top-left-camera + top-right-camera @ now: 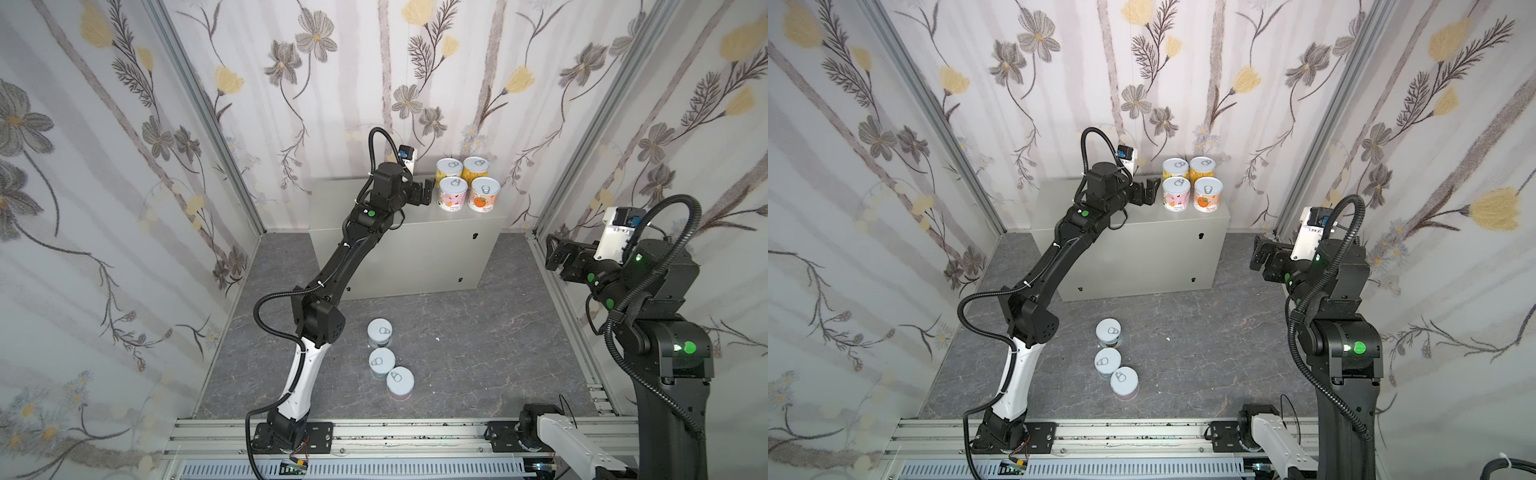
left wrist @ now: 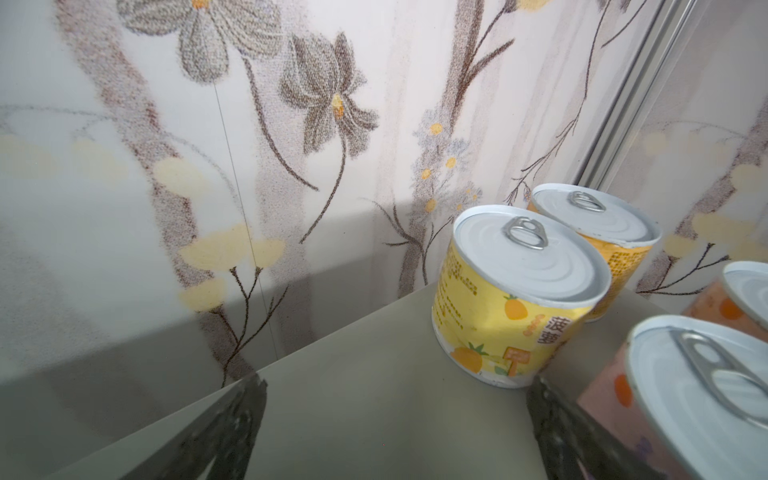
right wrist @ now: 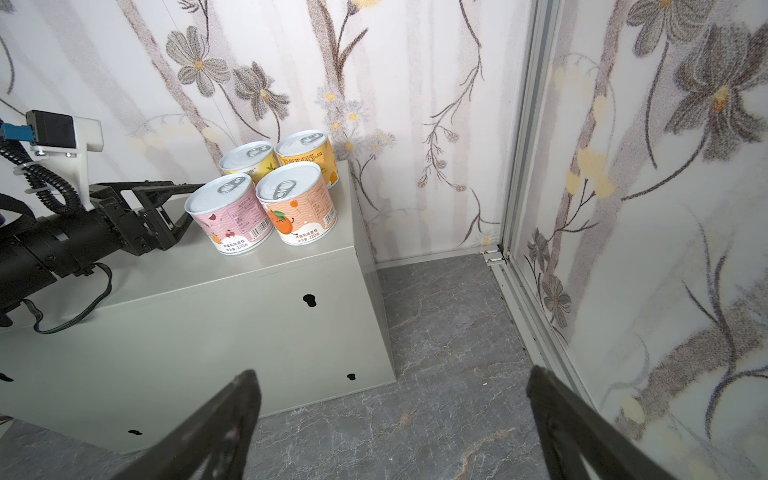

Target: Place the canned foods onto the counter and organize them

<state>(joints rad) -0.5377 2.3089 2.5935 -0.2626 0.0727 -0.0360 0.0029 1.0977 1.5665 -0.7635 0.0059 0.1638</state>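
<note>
1. Counter. The counter (image 1: 415,257) stands on the marbled floor (image 1: 478,353) against the rear wall (image 1: 365,62). In both top views the left arm reaches across its top.

2. Tins on the counter. 4 canned foods stand upright on the counter top, at the end nearer the right arm, packed close in a 2-by-2 block.
- Back row: the pineapple tin (image 1: 449,168) and the deep-yellow tin (image 1: 476,167).
- Front row: the pink tin (image 1: 453,195) and the orange-print tin (image 1: 484,195).
- All 4 pull-tab lids face up.

3. Tins on the floor. 3 tins stand upright on the floor in front of the counter, well apart from it, in a loose line.
- These are the far floor tin (image 1: 380,332), the middle floor tin (image 1: 382,361) and the near floor tin (image 1: 400,381).
- The middle and near tins sit just beside each other.
- Their labels cannot be read from above.

4. Left gripper. The left gripper (image 1: 429,192) sits low over the counter top, pointing at the block.
- Its fingers are spread wide with nothing between them.
- In the left wrist view, 1 finger (image 2: 561,428) lies just beside the pink tin. Contact cannot be told.

5. Right gripper. The right gripper (image 1: 552,253) hangs above the floor beyond the counter's end, well apart from every tin.
- In the right wrist view its fingers (image 3: 216,428) stand wide, with only floor between them.
</note>
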